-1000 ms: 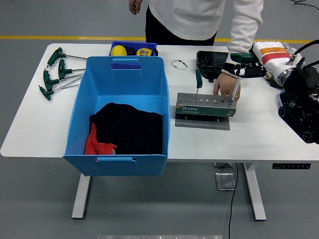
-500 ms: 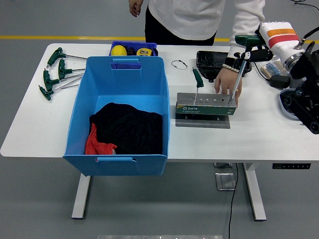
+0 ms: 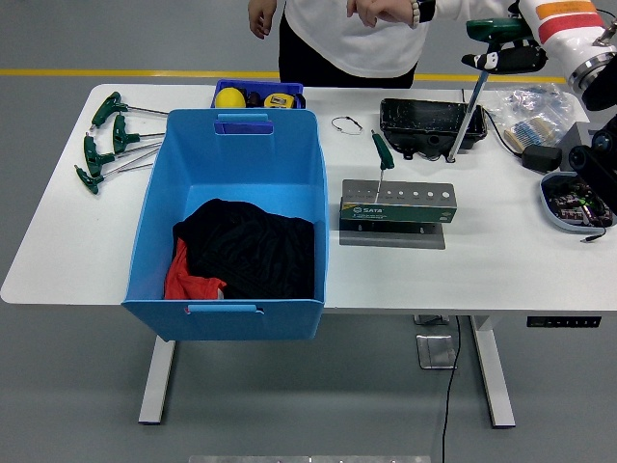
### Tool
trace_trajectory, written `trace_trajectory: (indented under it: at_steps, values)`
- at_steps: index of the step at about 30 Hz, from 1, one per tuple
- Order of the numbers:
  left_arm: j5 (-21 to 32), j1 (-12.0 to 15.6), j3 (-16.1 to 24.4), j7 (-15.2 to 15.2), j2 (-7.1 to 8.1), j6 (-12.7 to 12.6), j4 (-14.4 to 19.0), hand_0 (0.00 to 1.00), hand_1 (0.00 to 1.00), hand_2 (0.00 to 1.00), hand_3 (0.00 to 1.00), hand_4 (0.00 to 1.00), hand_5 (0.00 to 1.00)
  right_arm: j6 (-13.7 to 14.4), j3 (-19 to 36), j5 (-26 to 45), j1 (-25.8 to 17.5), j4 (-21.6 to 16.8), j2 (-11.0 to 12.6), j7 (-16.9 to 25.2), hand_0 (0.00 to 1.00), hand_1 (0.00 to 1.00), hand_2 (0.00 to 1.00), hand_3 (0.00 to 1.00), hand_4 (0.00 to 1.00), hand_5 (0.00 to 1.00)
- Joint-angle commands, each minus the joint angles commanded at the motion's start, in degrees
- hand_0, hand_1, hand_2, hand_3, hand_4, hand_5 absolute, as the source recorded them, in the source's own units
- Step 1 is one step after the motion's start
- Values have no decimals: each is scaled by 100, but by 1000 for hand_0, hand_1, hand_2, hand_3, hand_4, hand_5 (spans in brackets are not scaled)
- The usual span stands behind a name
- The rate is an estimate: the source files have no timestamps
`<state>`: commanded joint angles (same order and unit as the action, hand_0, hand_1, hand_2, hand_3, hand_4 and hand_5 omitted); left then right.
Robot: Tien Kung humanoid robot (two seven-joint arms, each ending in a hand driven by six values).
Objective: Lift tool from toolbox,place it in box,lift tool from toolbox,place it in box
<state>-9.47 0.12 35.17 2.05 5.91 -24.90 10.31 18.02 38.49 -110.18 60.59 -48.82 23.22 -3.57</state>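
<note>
1. Now the green T-handled hex key with its long steel shank [image 3: 469, 101] hangs clear of the grey metal tool stand [image 3: 397, 204], lifted high over the counter's [image 3: 501, 260] right rear part, its tip over the black plastic tray [image 3: 415, 121].
2. Clamped around the key's green handle, the right hand [image 3: 509, 50] holds it from the upper right; the white forearm cover with an orange band sits behind it. The left hand is out of view.
3. One green-handled screwdriver [image 3: 382, 154] stands in the stand's left hole; the other holes look empty.
4. Left of the stand sits the large blue plastic box [image 3: 236, 164], with black and red cloth [image 3: 241, 253] in its bottom.
5. Beyond the box, green T-handled keys [image 3: 111, 140] lie on the counter's left end.
6. A person [image 3: 357, 34] stands at the far side, hands raised off the counter.
7. Risk, as I judge it: the long shank swings loosely, so the carry leftward could knock the standing screwdriver or catch the box's rim; a grip on the handle alone may let the key twist or slip.
</note>
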Motion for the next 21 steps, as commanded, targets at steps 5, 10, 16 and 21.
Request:
trace_trajectory:
  at_steps: [5, 10, 16, 21]
  values:
    - [18, 12, 1, -5, 1, 0, 0, 545, 527, 532, 710, 746, 667, -208, -49, -52, 324, -352, 12, -155, 2, 2, 2, 2, 967, 652]
    - [10, 24, 33, -5, 5, -9, 0, 545, 527, 532, 710, 746, 667, -427, -208, 105, 702, -729, -71, -270, 2, 2, 2, 2, 967, 652]
    - [-196, 26, 266, 34, 1, -35, 0, 546, 527, 529, 710, 746, 666, -766, -559, 277, 1149, -1093, -293, -365, 2, 2, 2, 2, 956, 650]
    - [-225, 15, 302, 50, 8, -53, 0, 547, 526, 528, 710, 746, 666, -883, -887, 260, 1437, -1439, -557, -395, 2, 2, 2, 2, 938, 643]
